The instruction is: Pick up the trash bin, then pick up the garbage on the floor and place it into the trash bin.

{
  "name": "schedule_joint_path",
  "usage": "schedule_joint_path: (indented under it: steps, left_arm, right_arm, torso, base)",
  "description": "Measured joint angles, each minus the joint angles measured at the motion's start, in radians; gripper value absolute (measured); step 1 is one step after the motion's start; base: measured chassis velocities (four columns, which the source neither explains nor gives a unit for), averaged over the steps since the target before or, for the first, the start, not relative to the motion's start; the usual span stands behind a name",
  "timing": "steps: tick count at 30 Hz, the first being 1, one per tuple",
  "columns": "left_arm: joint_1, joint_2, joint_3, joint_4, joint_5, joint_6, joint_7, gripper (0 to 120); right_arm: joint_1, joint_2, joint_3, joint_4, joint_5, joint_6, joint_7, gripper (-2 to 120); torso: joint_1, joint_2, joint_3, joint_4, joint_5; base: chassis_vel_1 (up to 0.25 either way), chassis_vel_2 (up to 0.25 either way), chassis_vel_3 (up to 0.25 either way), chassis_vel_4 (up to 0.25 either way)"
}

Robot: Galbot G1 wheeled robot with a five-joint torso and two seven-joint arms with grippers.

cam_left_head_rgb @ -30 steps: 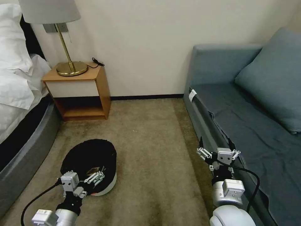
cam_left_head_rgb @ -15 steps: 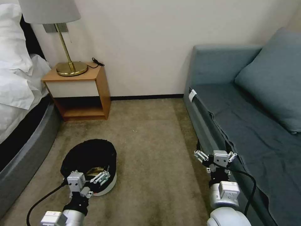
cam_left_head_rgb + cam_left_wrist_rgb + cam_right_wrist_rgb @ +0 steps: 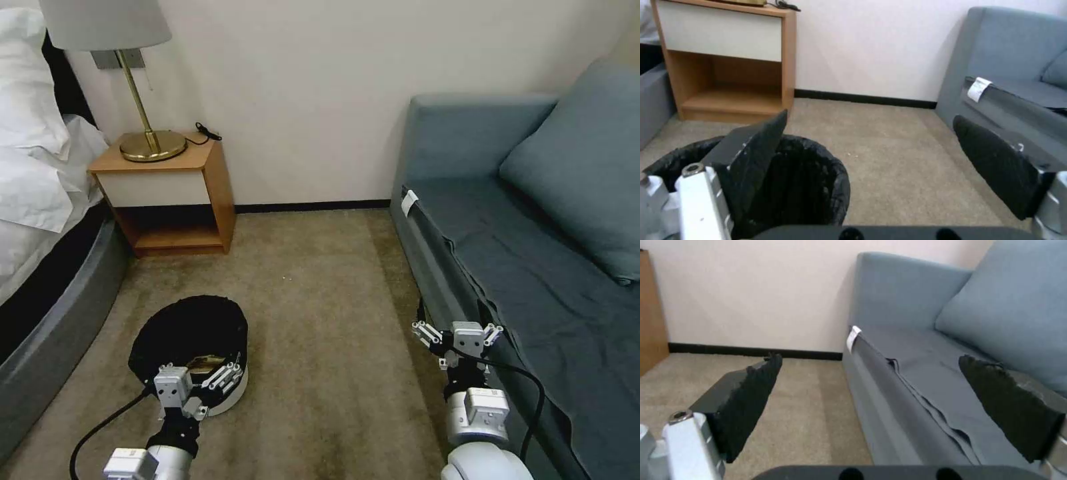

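Carpet (image 3: 320, 320), beige and short-piled, runs between a bed on my left and a blue-grey fabric sofa (image 3: 533, 267) on my right, and the small round white trash bin (image 3: 193, 340) lined with a crinkled black plastic bag stands upright on it, low on my left side. My left gripper (image 3: 200, 387) sits at the near rim of that bin with its fingers spread open; in the left wrist view one black finger pad (image 3: 753, 156) reaches over the bin's near edge (image 3: 818, 180) while the other pad (image 3: 1000, 166) is well off to the side over bare carpet, so the jaws are wide apart and hold nothing. Inside the bin, near the rim closest to me, a scrap of shiny gold-brown wrapper (image 3: 203, 364) shows against the black liner; I cannot tell what else lies in there. My right gripper (image 3: 457, 337) hangs by the front edge of the sofa seat, also open and empty, with its two black pads (image 3: 751, 403) set far apart, one over carpet and one in front of the seat cushion. Against the far wall, a wooden nightstand (image 3: 173, 200) with a white drawer front carries a brass lamp (image 3: 143, 127) with a pale shade. White bedding (image 3: 33, 160) spills over the bed's dark grey frame beside the nightstand.
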Motion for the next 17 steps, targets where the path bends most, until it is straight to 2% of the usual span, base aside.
schedule_joint_path:
  steps: [17]
  left_arm:
    - [0.0,0.0,0.001,0.005,0.001,-0.001,-0.005,100]
  right_arm:
    - [0.003,-0.003,0.006,-0.008,-0.005,0.003,-0.012,100]
  torso:
    - [0.0,0.0,0.0,0.0,0.0]
  base:
    - [0.0,0.0,0.0,0.0]
